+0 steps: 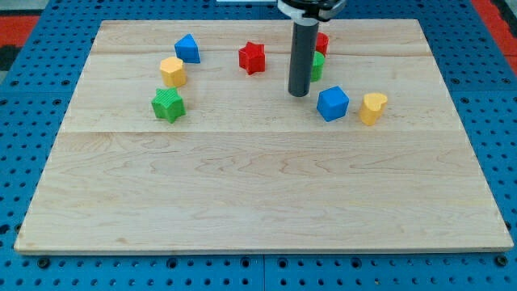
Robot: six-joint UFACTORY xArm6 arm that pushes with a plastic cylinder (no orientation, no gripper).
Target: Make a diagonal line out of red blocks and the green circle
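A red star block sits near the view's top, left of the rod. My tip rests on the board just right of it. Behind the rod, a second red block and a green block show only as slivers at the rod's right edge; their shapes are mostly hidden. The green sliver touches or nearly touches the rod, just above and right of my tip.
A blue cube and a yellow heart block lie right of my tip. At the view's left are a blue block, a yellow block and a green star block. The wooden board lies on blue pegboard.
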